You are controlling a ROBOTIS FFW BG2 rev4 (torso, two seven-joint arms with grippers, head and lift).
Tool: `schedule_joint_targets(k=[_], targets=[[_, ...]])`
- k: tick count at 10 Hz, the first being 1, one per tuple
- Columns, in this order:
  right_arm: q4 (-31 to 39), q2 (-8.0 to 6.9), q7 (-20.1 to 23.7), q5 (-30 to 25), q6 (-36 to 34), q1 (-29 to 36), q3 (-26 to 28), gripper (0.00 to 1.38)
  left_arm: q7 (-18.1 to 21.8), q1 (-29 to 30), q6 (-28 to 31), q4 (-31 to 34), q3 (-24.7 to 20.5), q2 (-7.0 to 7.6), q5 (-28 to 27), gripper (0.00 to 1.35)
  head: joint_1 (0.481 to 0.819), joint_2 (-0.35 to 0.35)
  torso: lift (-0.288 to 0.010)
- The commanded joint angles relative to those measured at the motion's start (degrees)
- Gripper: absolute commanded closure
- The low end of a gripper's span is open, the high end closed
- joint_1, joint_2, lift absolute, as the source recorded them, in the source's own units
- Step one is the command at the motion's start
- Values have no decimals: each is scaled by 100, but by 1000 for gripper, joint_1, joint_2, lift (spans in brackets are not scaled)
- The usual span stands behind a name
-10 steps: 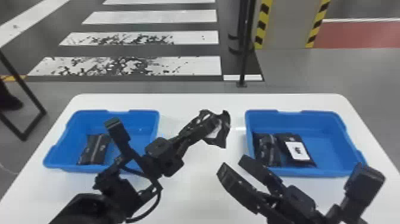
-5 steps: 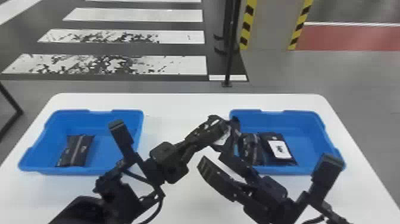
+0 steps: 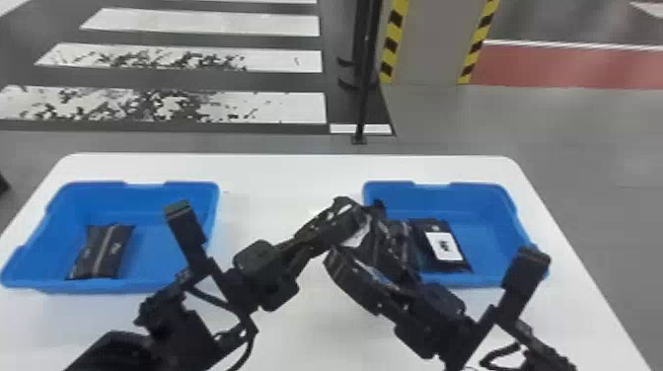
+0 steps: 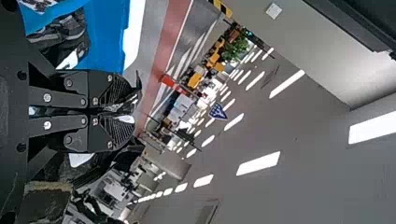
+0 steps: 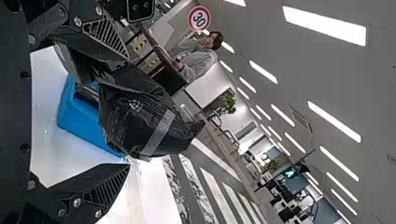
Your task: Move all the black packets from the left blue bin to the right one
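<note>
The left end effector (image 4: 132, 111), pinching a black packet (image 5: 144, 116), has neared the bench's (image 3: 567, 315) middle; the right end effector (image 5: 128, 113) gapes wide, handover likely.

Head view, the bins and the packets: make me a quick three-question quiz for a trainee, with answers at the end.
1. True or false: a black packet lies in the left blue bin.
2. Which is closed on the raised packet: A) the left gripper, or B) the right gripper?
3. Fill the blank: in the right blue bin, one packet bears a ____ label.

Key: 1 true; 2 A; 3 white
</note>
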State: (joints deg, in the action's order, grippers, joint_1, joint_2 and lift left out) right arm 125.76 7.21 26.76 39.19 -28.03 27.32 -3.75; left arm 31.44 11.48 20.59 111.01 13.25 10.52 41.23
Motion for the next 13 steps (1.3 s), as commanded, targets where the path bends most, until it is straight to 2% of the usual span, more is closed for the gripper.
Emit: schedule_joint_targets(k=[1, 2, 3, 5, 6, 7, 9, 10, 11, 12, 13], targets=[[-39, 0, -56, 23, 5, -4, 20, 418, 2, 19, 36, 2, 0, 2, 25, 1207, 695, -71, -140], [-53, -9, -100, 103, 5, -18, 43, 703, 2, 19, 36, 2, 0, 2, 25, 1207, 695, -75, -140], [-67, 0, -118, 114, 5, -4, 78, 857, 2, 19, 22, 2, -11, 2, 25, 1207, 695, -79, -140], [-67, -9, -127, 194, 5, 38, 169, 903, 2, 61, 22, 16, -91, -7, 36, 1207, 695, -84, -140], [-53, -9, -153, 137, 5, 52, 226, 1111, 11, 75, 64, 2, -126, 2, 71, 1207, 695, -84, -140], [87, -18, -267, 125, 5, 108, 238, 1262, 11, 89, 64, 16, -126, -7, 71, 1207, 695, -88, -140], [143, -9, -338, 125, 33, 164, 249, 1273, 2, 117, -6, 16, -148, -15, 93, 1202, 695, -94, -140], [143, -18, -355, 125, 33, 178, 249, 1273, -42, 188, -76, 16, -228, -33, 196, 981, 695, -95, -140], [115, -18, -390, 125, 33, 164, 272, 1273, -59, 258, -76, 16, -388, -86, 276, 397, 695, -89, -140], [31, -18, -408, 114, 33, 108, 340, 1273, -59, 342, -104, 86, -491, -103, 425, 68, 695, -83, -140], [-67, -18, -426, 34, 33, 10, 466, 1273, -59, 497, -118, 283, -674, -147, 471, 91, 695, -71, -140]])
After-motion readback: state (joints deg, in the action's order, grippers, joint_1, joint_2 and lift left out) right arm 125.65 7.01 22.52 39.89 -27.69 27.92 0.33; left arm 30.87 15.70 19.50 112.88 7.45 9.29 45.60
